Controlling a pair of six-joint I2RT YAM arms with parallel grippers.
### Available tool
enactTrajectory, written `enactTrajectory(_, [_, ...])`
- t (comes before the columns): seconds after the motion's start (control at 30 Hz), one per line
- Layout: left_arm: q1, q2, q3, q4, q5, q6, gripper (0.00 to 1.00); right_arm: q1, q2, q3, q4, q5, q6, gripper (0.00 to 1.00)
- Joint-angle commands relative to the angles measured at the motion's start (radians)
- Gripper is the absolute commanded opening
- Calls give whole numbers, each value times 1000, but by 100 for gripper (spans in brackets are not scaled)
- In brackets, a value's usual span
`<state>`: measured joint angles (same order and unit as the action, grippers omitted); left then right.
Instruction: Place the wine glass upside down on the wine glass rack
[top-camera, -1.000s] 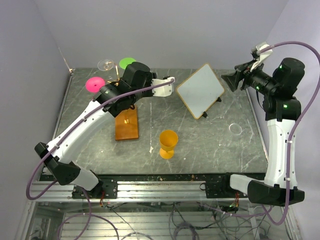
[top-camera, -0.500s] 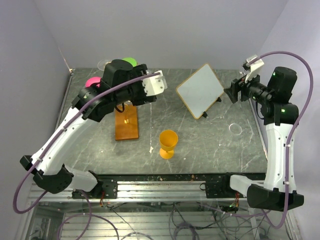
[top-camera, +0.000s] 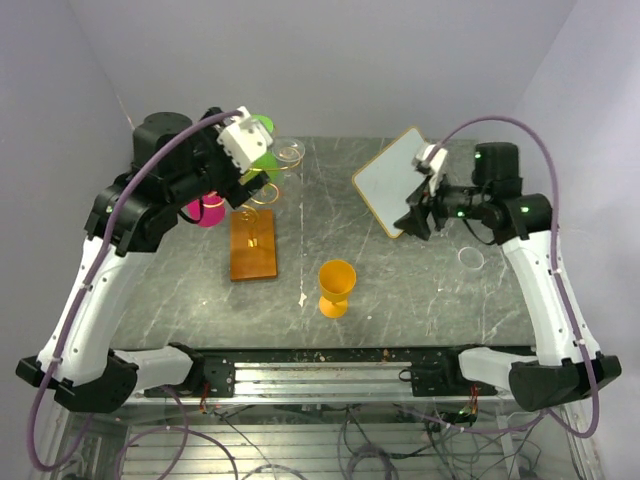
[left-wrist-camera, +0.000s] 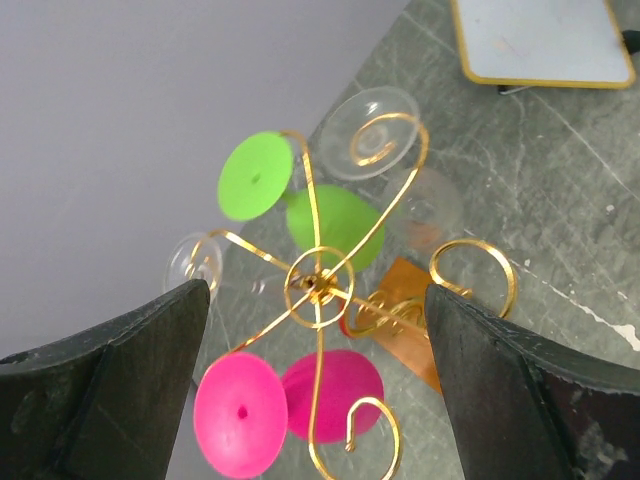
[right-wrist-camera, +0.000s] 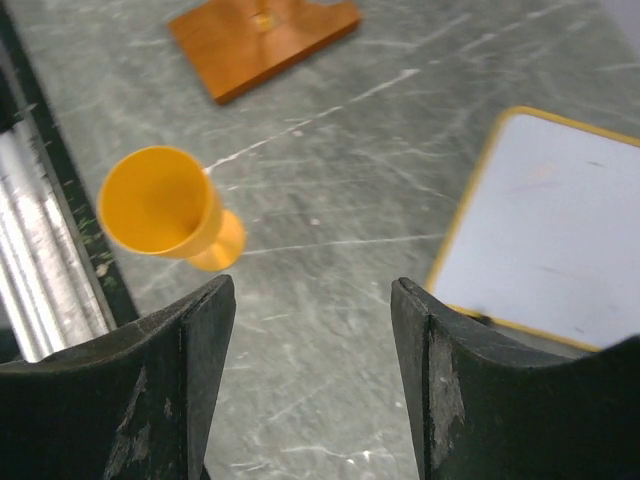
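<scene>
One orange wine glass (top-camera: 337, 286) stands upright on the grey table (top-camera: 420, 290), toward 6 o'clock from its centre. It is well apart from the one gold wire rack (top-camera: 253, 245) at 10 o'clock, where four glasses hang upside down: one green glass (left-wrist-camera: 335, 222), one pink glass (left-wrist-camera: 330, 392) and two clear glasses (left-wrist-camera: 372, 120). Both grippers are spread wide and hold nothing, the left gripper (left-wrist-camera: 315, 295) above the rack, the right gripper (right-wrist-camera: 310, 300) near the one whiteboard (top-camera: 400, 180) at 1 o'clock.

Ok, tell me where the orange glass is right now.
In the top view the orange glass stands upright near the front centre of the table, right of the rack's wooden base, in front of the whiteboard.
</scene>
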<state>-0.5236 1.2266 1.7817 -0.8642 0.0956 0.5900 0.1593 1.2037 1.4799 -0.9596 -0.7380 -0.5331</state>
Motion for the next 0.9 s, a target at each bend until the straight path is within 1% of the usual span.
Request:
enactTrajectory(0.0, [102,-41,-18,41,35,-85,99,133,3,-77,44,13,2,63])
enactTrajectory(0.17, [192,-73,-22,74,-4,-105,100,300,67,-113,105,112,38,61])
enactTrajectory(0.3, [236,-80,-22,99,-43,-110,100,428,126,-128,133,198,51,61])
enactTrajectory(0.43, [270,-76,-10,107,-45,-114,100,533,184,-126,130,291,43,61])
enactTrajectory(0.57, [285,-74,-4,108,-33,-113,99,602,225,-134,141,402,28,61])
enactTrajectory(0.73, [289,-74,-14,105,-12,-104,100,651,267,-134,141,477,8,60])
enactTrajectory(0.87, [289,-69,-18,106,1,-104,100,679,303,-128,120,498,-10,55])
